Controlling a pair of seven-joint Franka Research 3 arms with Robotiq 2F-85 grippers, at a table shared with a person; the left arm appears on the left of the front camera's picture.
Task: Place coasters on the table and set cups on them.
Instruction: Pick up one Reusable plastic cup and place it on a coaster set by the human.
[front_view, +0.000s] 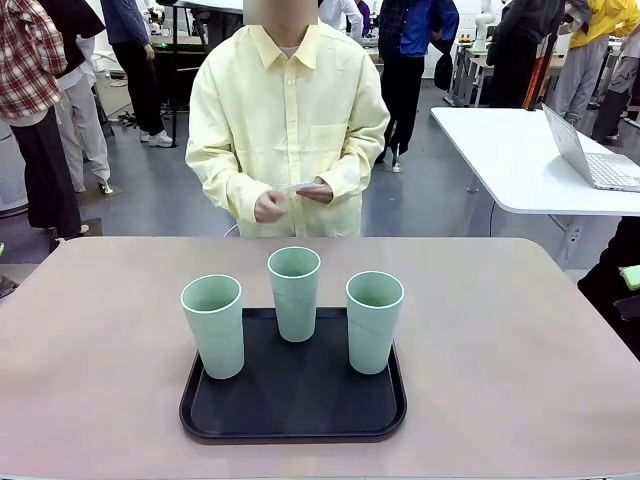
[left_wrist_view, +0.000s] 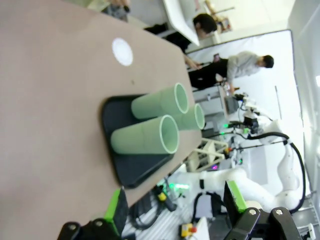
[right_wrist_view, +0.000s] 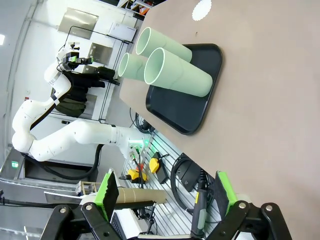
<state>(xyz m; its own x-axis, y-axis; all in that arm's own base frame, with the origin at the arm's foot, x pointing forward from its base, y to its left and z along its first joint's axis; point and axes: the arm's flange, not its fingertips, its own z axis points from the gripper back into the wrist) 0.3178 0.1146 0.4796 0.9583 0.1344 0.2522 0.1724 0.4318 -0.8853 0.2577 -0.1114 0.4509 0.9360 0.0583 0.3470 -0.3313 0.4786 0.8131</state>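
Claws first: how stand your left claw (left_wrist_view: 175, 200) and right claw (right_wrist_view: 165, 192)?
— Both released and empty, short of the counter (front_view: 100, 380).
— And the cups (front_view: 213, 325)?
— All three stand upright on the tray (front_view: 300, 420), close together. Beyond it one coaster (right_wrist_view: 201, 9) lies flat on the counter. Farther off, the person's hands (front_view: 270, 207) hold something thin and white, likely more coasters.
— Your move?
— As I judge it: take an outer cup round its middle, lift it straight up clear of its neighbours, then lower it centred on the coaster.
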